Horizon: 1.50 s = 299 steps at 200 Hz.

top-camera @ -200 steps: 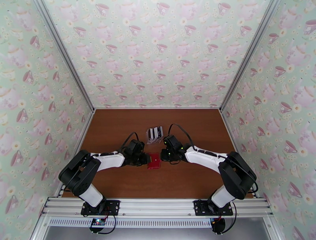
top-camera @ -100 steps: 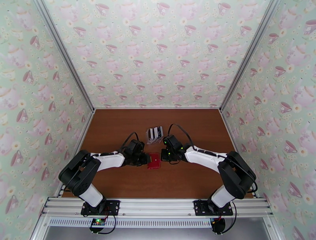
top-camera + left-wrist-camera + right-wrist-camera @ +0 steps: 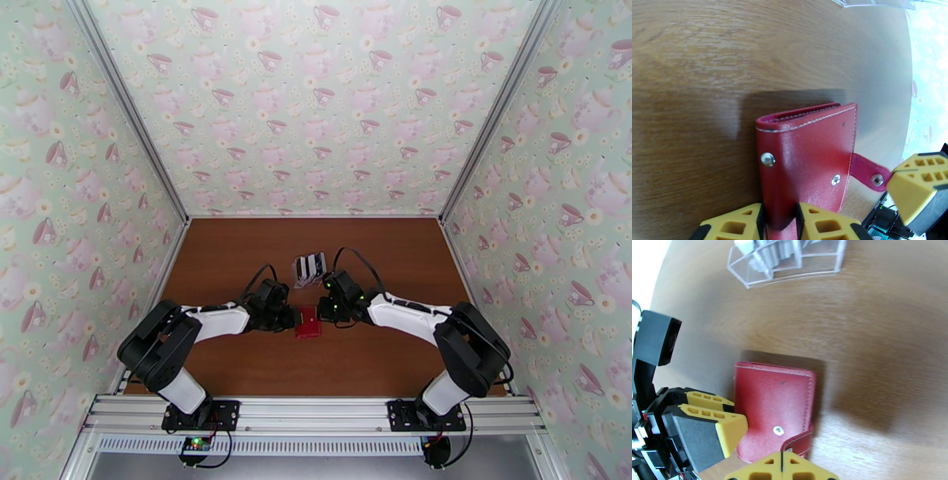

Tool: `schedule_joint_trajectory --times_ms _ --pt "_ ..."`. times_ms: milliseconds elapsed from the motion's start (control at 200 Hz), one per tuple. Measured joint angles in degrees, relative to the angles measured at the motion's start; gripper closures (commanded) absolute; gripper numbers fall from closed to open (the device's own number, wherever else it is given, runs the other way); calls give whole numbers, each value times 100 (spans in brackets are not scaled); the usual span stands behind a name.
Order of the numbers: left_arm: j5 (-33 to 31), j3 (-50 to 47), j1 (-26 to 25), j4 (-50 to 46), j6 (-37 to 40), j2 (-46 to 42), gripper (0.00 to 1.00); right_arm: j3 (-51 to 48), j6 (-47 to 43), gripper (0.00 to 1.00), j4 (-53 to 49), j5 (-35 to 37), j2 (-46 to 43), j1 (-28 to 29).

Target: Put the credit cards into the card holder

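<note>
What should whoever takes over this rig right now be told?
Left claw: shut on the wallet, gripping one edge.
Right claw: shut, right at the wallet's snap tab; I cannot tell whether it pinches the tab.
Cards: standing in the clear rack, beyond the wallet.
Done: the tab is unsnapped; the wallet is not yet folded open.
Left: open the wallet, then move the cards from the rack into it.
</note>
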Motion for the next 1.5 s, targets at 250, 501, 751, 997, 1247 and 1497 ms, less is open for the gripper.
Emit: schedule_joint_trajectory --times_ms 250,501,751,997,1247,1497 --pt "0 0 0 0 0 0 74 109 4 100 -9 33 289 221" --pt "9 0 0 24 -42 22 76 223 4 100 -7 72 365 258" --pt "22 -7 0 52 -44 26 75 332 4 100 -28 144 555 262" --pt "24 -15 0 70 -44 26 75 387 2 100 -26 173 645 262" --pt "26 -39 0 111 -44 26 75 409 2 100 -26 170 662 264" --pt "39 -42 0 122 -44 26 75 411 2 100 -7 146 695 273"
